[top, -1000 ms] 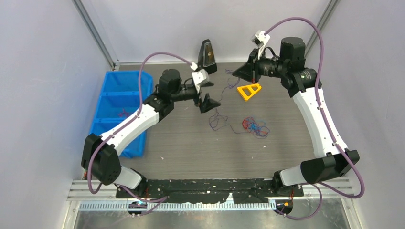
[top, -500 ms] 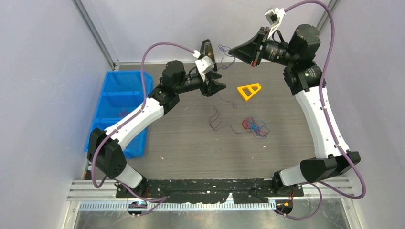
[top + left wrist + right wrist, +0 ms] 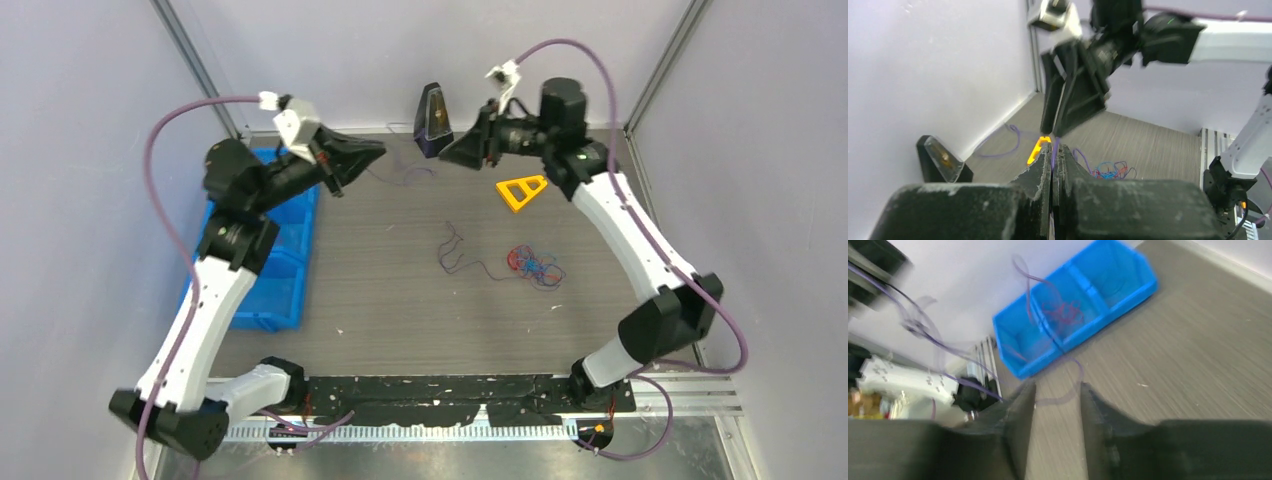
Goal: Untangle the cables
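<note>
The cables lie as a red, blue and purple tangle [image 3: 535,266] [image 3: 1111,169] on the table's middle right, with a loose purple strand [image 3: 455,250] to its left. My left gripper [image 3: 378,149] [image 3: 1053,146] is raised at the back left, shut on a thin purple cable [image 3: 1055,143]. That cable hangs loose in the air. My right gripper [image 3: 447,157] [image 3: 1057,386] stands open just right of it, nothing held. A blurred purple strand [image 3: 1071,390] curves past its fingertips.
A blue bin [image 3: 262,262] [image 3: 1108,280] with red wires [image 3: 1064,312] inside stands at the left. A yellow triangle piece [image 3: 522,190] and a black wedge-shaped object [image 3: 433,120] [image 3: 940,161] sit at the back. Walls close in on three sides.
My left gripper closed on the purple cable and swung up and to the left with it. My right gripper opened, let the cable go and moved left.
</note>
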### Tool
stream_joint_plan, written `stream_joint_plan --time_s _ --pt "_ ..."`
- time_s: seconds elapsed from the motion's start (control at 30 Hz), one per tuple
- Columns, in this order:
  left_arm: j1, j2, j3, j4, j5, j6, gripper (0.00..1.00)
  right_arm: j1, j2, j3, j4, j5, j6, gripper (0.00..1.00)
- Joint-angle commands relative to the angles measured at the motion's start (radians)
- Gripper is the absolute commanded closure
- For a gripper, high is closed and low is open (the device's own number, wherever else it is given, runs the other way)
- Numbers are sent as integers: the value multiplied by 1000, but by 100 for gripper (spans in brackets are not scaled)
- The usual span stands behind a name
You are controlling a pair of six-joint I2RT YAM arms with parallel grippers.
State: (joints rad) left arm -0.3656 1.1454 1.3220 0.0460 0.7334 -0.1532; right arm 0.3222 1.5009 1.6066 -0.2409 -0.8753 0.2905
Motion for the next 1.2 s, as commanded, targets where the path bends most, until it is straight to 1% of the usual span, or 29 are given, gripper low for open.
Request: stream_joint_plan --time_s 0.0,0.03,0.07,0.1,0.2,0.27,0.3,0.37,0.4,0.47,0.57,0.7,0.83,0.87,0.9,0.97,1.0,1.07,1.1,1.17 --pt "93 -129 -55 -126 58 -93 100 119 90 62 -13 -75 -42 42" --pt "128 -165 -76 -163 50 -93 100 128 119 79 -24 -80 -49 29" --pt "169 -203 -100 -203 46 -90 100 138 133 108 -48 -83 -52 25" --pt "214 -241 -120 -252 47 -72 100 139 153 120 -60 -82 -63 18" --pt "351 -371 -167 -476 26 78 100 133 174 162 -174 -70 -137 13" --pt "471 -460 -185 -658 30 212 100 132 171 163 -253 -49 -242 10" --pt "515 -491 -197 -735 13 269 100 132 169 159 -273 -42 -263 9" --pt "584 -544 -224 -849 -79 366 100 132 164 143 -328 -30 -328 8" --pt "604 -564 -241 -880 -158 396 100 130 160 128 -356 -22 -358 8" --pt "636 -587 -275 -907 -302 460 100 131 151 107 -390 -7 -397 7" --pt "683 -578 -317 -916 -410 548 100 130 139 78 -425 9 -437 7" --pt "776 -515 -350 -934 -458 646 100 125 127 65 -465 32 -492 7" --pt "867 -457 -390 -898 -441 729 100 115 136 69 -531 70 -544 7" --pt "872 -449 -398 -891 -432 753 88 113 140 71 -550 77 -557 7" --pt "873 -440 -404 -882 -430 772 73 112 149 78 -603 95 -595 8" --pt "873 -422 -401 -872 -434 774 35 111 161 84 -693 127 -664 9" --pt "873 -404 -387 -888 -426 769 23 110 165 83 -724 142 -689 10" --pt "872 -342 -327 -953 -393 749 6 109 167 60 -802 211 -745 11" --pt "872 -304 -290 -982 -381 727 1 109 164 31 -815 231 -780 12" --pt "861 -228 -196 -1074 -303 706 0 108 153 -27 -832 285 -822 13"
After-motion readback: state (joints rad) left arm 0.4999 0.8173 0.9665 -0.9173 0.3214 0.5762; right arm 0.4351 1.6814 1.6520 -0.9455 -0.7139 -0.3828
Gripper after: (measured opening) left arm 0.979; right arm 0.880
